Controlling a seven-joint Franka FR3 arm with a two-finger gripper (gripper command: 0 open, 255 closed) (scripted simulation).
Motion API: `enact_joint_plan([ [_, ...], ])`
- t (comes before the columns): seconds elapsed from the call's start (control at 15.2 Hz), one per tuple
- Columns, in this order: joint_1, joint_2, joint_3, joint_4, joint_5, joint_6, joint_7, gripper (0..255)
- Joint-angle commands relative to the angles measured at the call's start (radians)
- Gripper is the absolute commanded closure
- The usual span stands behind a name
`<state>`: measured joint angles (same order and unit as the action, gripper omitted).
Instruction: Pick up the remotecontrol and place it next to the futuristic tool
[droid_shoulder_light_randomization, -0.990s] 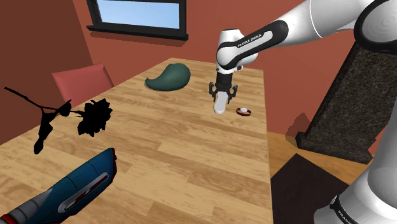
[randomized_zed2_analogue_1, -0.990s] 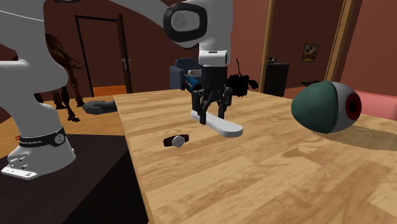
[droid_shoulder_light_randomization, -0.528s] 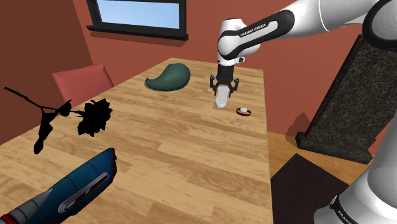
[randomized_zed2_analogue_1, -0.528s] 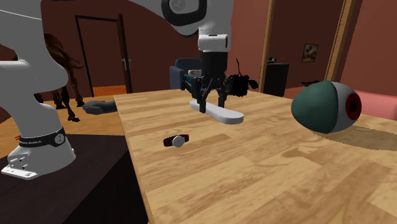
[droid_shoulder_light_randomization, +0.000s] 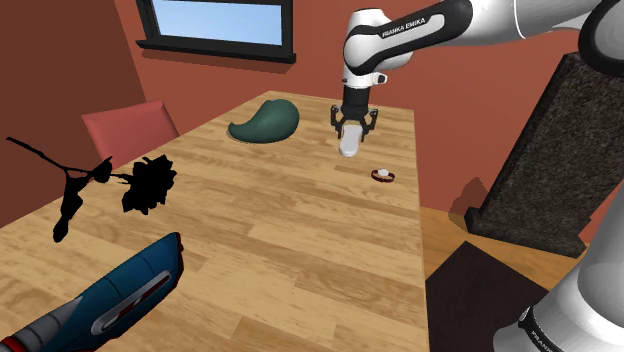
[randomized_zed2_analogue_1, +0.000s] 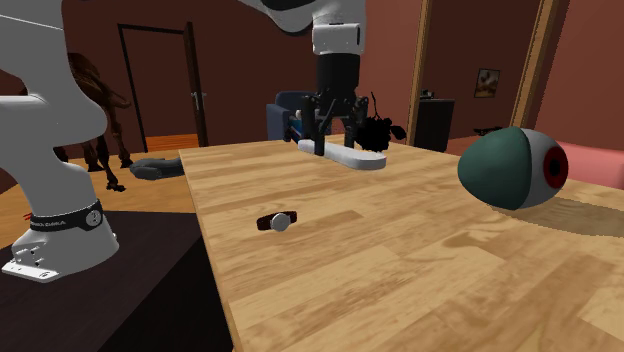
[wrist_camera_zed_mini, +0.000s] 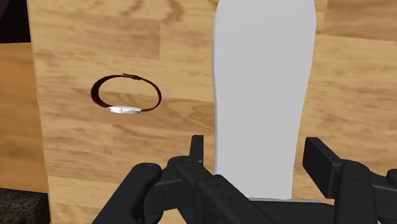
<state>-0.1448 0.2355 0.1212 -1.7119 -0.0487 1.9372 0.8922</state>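
One white object (wrist_camera_zed_mini: 264, 76) clasped in hand (wrist_camera_zed_mini: 257, 153) | its tip cropped | blue tool (droid_shoulder_light_randomization: 120, 290) cropped

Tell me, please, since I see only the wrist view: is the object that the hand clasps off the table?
Observer: Yes. In the second exterior view the white object hangs in the hand, clear of the wooden table.
Operator: Thank you. Where is the tool?
Observer: The blue tool lies at the table's near end, at the shoulder view's lower left, far from the hand.
Operator: Is anything between them?
Observer: A black flower lies by the table's edge on the shoulder view's left, seemingly beside the straight path, not on it.
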Motion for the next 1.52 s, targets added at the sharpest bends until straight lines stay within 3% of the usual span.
enact_joint_plan([
  [0.0, 0.000, -0.006, 0.000, 0.019, 0.001, -0.025, -0.001, 255],
  [1.06, 0.002, -0.016, 0.002, 0.215, 0.004, -0.231, -0.007, 255],
  [1.45, 0.072, -0.097, 0.053, 0.107, 0.008, -0.207, 0.115, 255],
])
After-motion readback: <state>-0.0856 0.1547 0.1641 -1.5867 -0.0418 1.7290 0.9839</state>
